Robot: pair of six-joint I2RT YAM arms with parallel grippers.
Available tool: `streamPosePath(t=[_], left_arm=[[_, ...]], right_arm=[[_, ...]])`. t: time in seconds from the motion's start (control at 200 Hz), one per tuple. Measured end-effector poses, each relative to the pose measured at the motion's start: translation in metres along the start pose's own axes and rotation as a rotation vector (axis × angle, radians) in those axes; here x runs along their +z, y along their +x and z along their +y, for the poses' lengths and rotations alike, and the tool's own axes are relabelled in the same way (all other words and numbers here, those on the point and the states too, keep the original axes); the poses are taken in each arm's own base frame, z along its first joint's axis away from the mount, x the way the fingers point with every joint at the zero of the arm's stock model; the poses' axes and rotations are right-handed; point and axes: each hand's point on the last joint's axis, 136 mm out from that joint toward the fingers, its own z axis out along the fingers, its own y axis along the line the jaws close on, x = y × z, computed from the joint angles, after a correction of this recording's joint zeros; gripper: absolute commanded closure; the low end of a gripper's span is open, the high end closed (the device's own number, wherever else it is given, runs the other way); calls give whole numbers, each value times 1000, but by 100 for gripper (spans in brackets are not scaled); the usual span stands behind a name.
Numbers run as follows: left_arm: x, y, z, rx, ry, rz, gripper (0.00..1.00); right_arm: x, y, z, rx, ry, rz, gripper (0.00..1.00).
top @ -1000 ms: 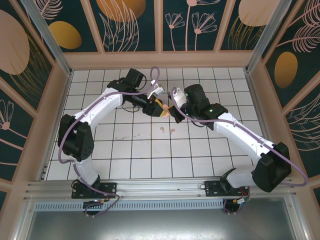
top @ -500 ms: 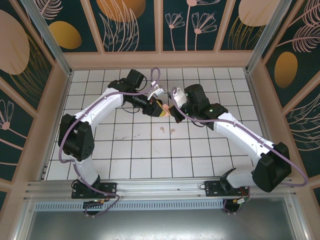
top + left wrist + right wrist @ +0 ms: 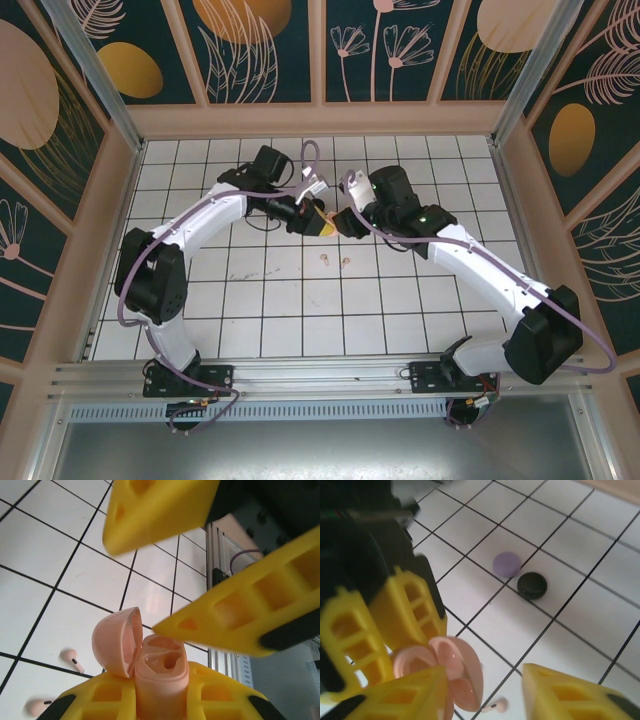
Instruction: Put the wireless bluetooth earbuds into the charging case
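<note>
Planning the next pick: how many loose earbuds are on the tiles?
2: left pink earbud and right pink earbud, side by side on the tiles. Others may be hidden.

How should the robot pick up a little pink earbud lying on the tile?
Probably from straight above, pinching the pink earbud across its rounded head. It lies flat on the white tile with its stem sideways, so only its top and sides are free.

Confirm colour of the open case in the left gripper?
Pale pink case, inside and out. Shows best in the left wrist view.
</note>
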Motion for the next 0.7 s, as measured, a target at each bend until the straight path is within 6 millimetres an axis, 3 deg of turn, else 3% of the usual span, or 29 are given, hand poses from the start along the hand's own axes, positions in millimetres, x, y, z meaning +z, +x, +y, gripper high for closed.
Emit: streamPosePath(t=[0.145,0.31,0.405,0.51,0.701], left_arm=[[-4,1,0,9,-38,-76,100],[-23,-17,1,54,-102,-212,100],[-33,-24,5,70,-144,-279,100],[-40,-26,10,77,-191,-339,100],[-53,-26,12,97,-279,-438,100]], right_arm=[[-17,-11,-7,26,27,-44,42],[-61,-29,-4,59,42,-146,38],[-78,-29,-1,90,43,-186,38],[-76,-13,-4,147,58,-165,38],[-49,32,-17,288,118,-53,37]])
